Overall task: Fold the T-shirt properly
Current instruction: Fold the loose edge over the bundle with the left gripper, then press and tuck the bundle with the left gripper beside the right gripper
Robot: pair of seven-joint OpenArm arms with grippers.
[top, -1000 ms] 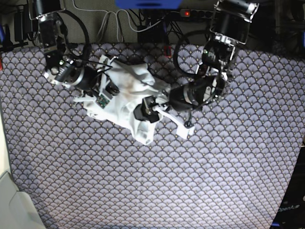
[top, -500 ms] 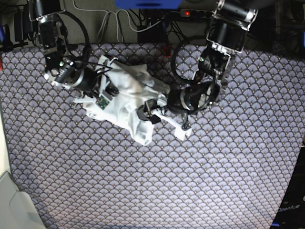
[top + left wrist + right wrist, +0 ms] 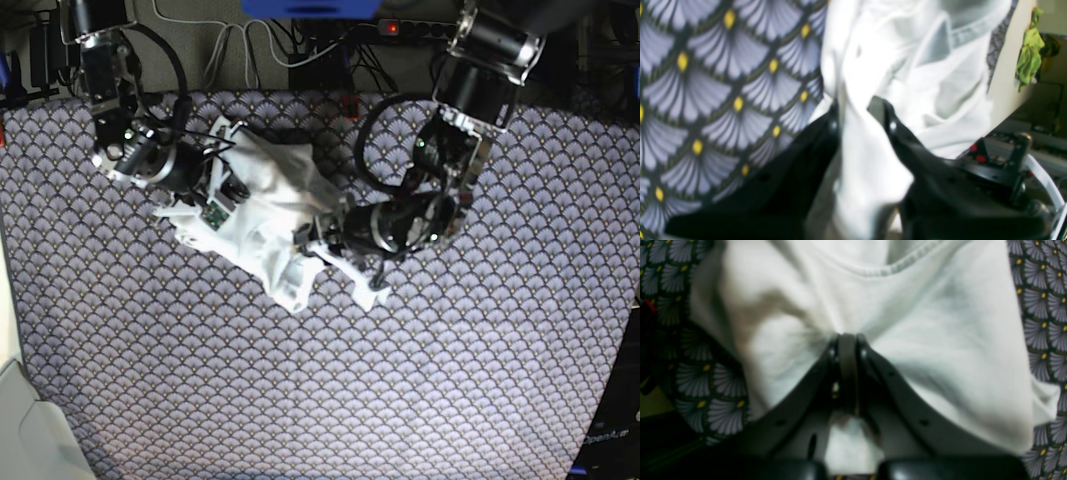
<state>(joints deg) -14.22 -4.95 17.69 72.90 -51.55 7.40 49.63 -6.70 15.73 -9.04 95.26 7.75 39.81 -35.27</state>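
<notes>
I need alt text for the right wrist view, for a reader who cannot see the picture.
A dark right pincer, jaws shut, pinches a puckered fold of the soft, wrinkled white cotton T-shirt. The shirt fills most of the view, a stitched hem running along its top. It lies on a grey scallop-patterned cloth with yellow dots, which shows at both sides.

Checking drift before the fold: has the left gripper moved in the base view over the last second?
Yes. The left gripper slid leftward, away from the red power-strip light, onto the T-shirt.

Faint, partly legible "OpenArm" lettering on the dark surface (image 3: 608, 437) at the base view's lower-right corner.
</notes>
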